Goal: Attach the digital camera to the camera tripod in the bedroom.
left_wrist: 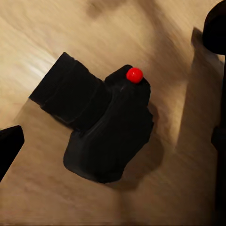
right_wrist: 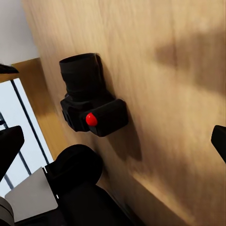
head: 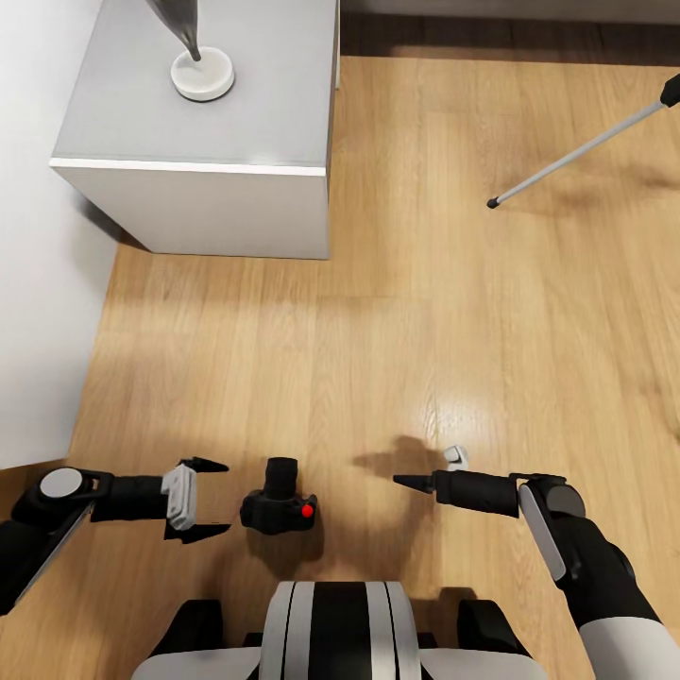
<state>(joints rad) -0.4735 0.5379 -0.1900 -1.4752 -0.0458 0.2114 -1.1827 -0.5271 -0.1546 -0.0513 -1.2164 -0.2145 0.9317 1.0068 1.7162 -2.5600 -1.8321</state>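
The digital camera [head: 278, 504] lies on the wood floor just in front of my base, a black body with its lens pointing away and a red button [head: 307, 511] on its right side. My left gripper [head: 205, 500] is open right beside it on the left, not touching. In the left wrist view the camera [left_wrist: 101, 129] sits between the spread fingers [left_wrist: 9, 147]. My right gripper [head: 420, 477] is open, a short way to the camera's right, aimed at it. The right wrist view has the camera [right_wrist: 89, 96] ahead. One silver tripod leg [head: 578, 154] with a black foot slants in at the far right.
A grey nightstand [head: 203, 203] stands at the far left, carrying a white round lamp base [head: 202, 75]. A white wall [head: 38, 283] runs along the left. My own base [head: 335, 628] is close behind the camera. Wood floor [head: 453, 312] stretches between me and the tripod leg.
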